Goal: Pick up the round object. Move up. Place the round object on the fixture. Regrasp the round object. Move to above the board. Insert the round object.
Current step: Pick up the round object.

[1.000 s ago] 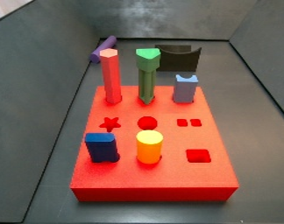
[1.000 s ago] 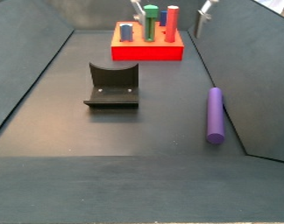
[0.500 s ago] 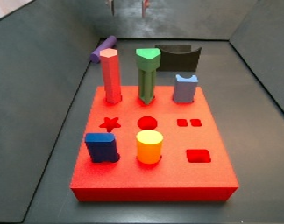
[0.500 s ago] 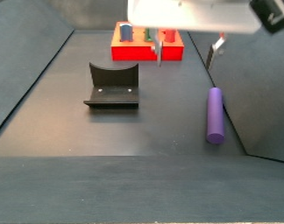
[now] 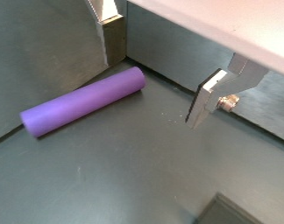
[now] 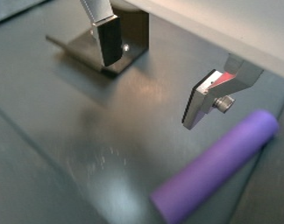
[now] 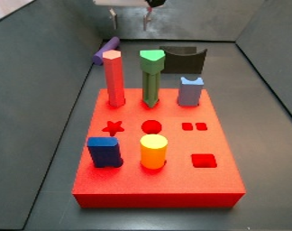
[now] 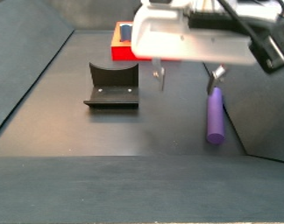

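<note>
Round object point(image 8: 215, 115): long slim purple peg, lying flat on dark floor by side wall, beside and below gripper point(image 8: 188, 76), not between fingers. Likely light, rigid, smooth plastic; may roll when nudged. Best hold probably mid-length, across its width.

Board point(image 7: 157, 146): thick red slab, shaped holes, several pegs standing; well beyond gripper in side view.
Fixture point(image 8: 111, 86): dark notched block, on opposite side of gripper from peg.
Gripper: jaws spread wide, nothing held; silver fingers point(image 5: 207, 99) above floor, peg point(image 5: 83, 102) near.
</note>
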Available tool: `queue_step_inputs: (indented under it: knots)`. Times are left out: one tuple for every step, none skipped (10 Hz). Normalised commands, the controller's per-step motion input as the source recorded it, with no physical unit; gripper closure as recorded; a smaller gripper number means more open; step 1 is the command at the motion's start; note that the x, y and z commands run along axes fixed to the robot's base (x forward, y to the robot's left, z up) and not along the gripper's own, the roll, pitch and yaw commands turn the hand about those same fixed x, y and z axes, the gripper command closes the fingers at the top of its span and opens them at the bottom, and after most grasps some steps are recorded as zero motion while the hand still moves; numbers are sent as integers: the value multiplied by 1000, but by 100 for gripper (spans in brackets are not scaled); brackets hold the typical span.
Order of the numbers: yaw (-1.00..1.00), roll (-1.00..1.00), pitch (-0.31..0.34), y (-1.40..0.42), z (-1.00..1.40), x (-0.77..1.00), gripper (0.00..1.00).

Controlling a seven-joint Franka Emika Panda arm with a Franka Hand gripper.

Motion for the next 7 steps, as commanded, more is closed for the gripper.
queue_step_inputs:
  knots:
    - [0,-423,-259,520,-263,-577,0]
    - [0,-433,-236,483,-260,-614,0]
    - [0,-406,-266,400,-249,-574,0]
    - [0,-267,-216,174,-491,-66,0]
    - [0,-109,-233,0,-694,9,0]
    - [0,-67,-246,0,-734,0,0]
    - [0,-61,-249,0,-740,0,0]
